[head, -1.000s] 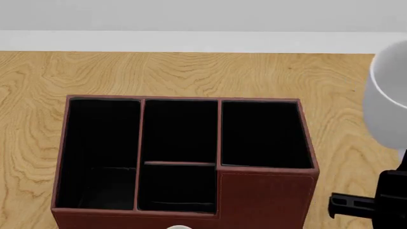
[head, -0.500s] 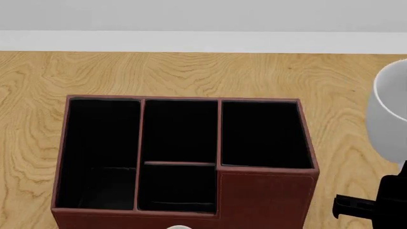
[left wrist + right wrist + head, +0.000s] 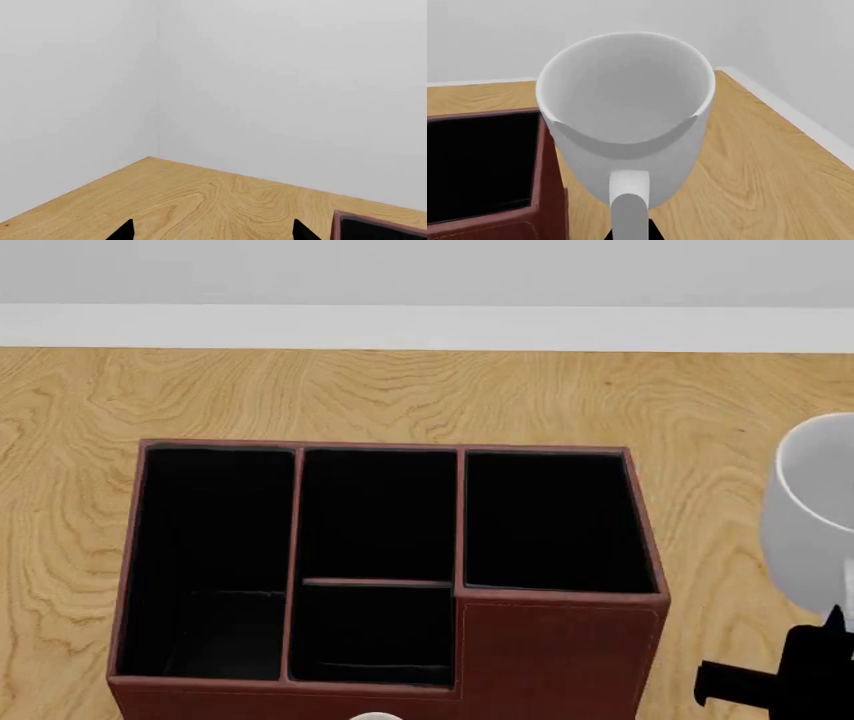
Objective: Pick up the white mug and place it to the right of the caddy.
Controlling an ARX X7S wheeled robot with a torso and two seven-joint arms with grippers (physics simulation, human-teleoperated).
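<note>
One white mug hangs right of the caddy, seemingly held by the right gripper; left gripper jaws spread, empty.

**Cut off, hidden, or unreadable**

In the head view the glossy white ceramic mug runs off the right edge, so only part of its rim and wall shows, and its base is covered by the black right gripper, itself cropped at the corner. The reddish-brown leather-look rectangular caddy loses its front wall below the frame, where a small white sliver cannot be identified. From the right wrist, the mug's handle is cut short and the jaws' hold stays unseen. Only two black fingertips of the left gripper show.
</note>
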